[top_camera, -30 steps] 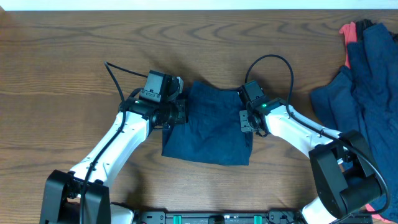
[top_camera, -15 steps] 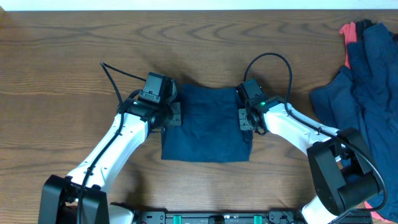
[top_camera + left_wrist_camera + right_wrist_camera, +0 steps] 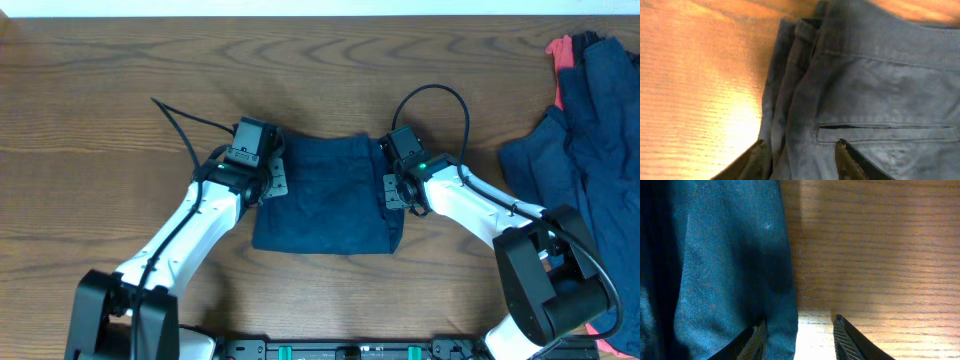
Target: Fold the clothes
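A folded pair of navy-blue shorts (image 3: pixel 325 200) lies flat at the table's middle. My left gripper (image 3: pixel 276 180) is at its left edge. In the left wrist view its fingers (image 3: pixel 801 152) are spread, with the layered waistband edge and a back pocket (image 3: pixel 880 100) between and ahead of them. My right gripper (image 3: pixel 393 190) is at the shorts' right edge. In the right wrist view its fingers (image 3: pixel 799 329) are spread, straddling the cloth's edge (image 3: pixel 730 270). More navy garments (image 3: pixel 590 140) with a coral-red piece (image 3: pixel 558 50) are piled at the far right.
The wooden table (image 3: pixel 100 120) shows to the left and behind the shorts. The garment pile reaches the right edge. A black cable (image 3: pixel 435 95) loops above the right arm, and another (image 3: pixel 185 120) trails from the left wrist.
The shorts' left edge has shifted left and the cloth has flattened into a wider rectangle. My left gripper has moved slightly left with it. The right gripper has barely moved.
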Controlling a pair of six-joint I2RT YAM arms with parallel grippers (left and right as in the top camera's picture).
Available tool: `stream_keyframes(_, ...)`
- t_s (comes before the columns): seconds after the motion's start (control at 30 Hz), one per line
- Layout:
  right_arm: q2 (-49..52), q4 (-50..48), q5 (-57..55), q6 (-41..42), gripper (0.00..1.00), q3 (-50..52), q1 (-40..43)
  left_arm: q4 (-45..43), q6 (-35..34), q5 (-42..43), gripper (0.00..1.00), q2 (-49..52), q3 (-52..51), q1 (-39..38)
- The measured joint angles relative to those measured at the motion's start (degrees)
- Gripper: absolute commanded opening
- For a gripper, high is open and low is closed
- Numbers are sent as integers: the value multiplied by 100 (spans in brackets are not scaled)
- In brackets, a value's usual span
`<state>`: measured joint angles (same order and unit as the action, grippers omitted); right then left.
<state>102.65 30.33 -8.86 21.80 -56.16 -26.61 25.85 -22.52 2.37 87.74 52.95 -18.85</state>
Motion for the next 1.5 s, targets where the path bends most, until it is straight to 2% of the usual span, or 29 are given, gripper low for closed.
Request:
stream_keyframes(0.23,4,11,-2,2,43,-4,0,-212,-17,-22,49,310,-44,0)
stream_keyframes(0.27,4,11,-2,2,43,-4,0,-214,-15,-24,54,330,-44,0)
stream_keyframes(0.33,4,13,-4,2,44,-4,0,-251,26,-24,76,374,-44,0)
stream_keyframes(0.43,4,20,-15,2,45,-7,0,-361,20,-24,99,455,-44,0)
stream_keyframes(0.63,4,13,20,-9,46,-11,0,-385,33,9,98,621,-44,0)
stream_keyframes(0.97,22,70,240,-22,48,-74,2,-601,184,632,98,678,-44,0)
stream_keyframes(1.13,-42,422,535,-153,50,-299,0,-603,186,686,99,678,-44,0)
stream_keyframes(1.5,-376,323,1703,-321,51,-678,0,-610,197,756,100,678,-44,0)
